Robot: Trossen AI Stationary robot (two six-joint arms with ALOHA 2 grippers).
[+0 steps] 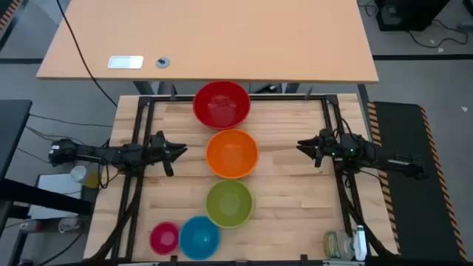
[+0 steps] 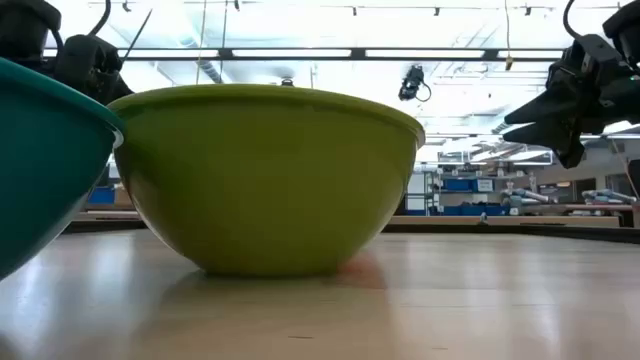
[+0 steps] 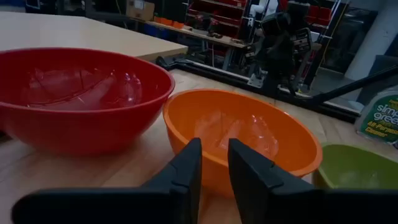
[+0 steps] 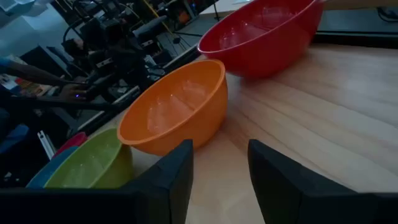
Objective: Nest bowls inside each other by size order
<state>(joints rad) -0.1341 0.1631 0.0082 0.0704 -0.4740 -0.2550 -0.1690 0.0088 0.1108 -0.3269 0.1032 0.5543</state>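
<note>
Five bowls stand upright on the wooden table in a line from far to near: red (image 1: 221, 104), orange (image 1: 232, 154), lime green (image 1: 229, 203), blue (image 1: 199, 237) and pink (image 1: 164, 237). None is inside another. My left gripper (image 1: 179, 151) hovers left of the orange bowl, its fingers a narrow gap apart (image 3: 214, 163), empty. My right gripper (image 1: 301, 146) hovers right of the orange bowl, open (image 4: 221, 163) and empty. The low view shows the green bowl (image 2: 265, 180) and the blue bowl's edge (image 2: 45, 160).
A light tabletop (image 1: 207, 37) lies beyond the far edge, with a white card (image 1: 126, 63) on it. A green-labelled bottle (image 1: 340, 244) stands at the near right corner. Bare wood shows on both sides of the bowl line.
</note>
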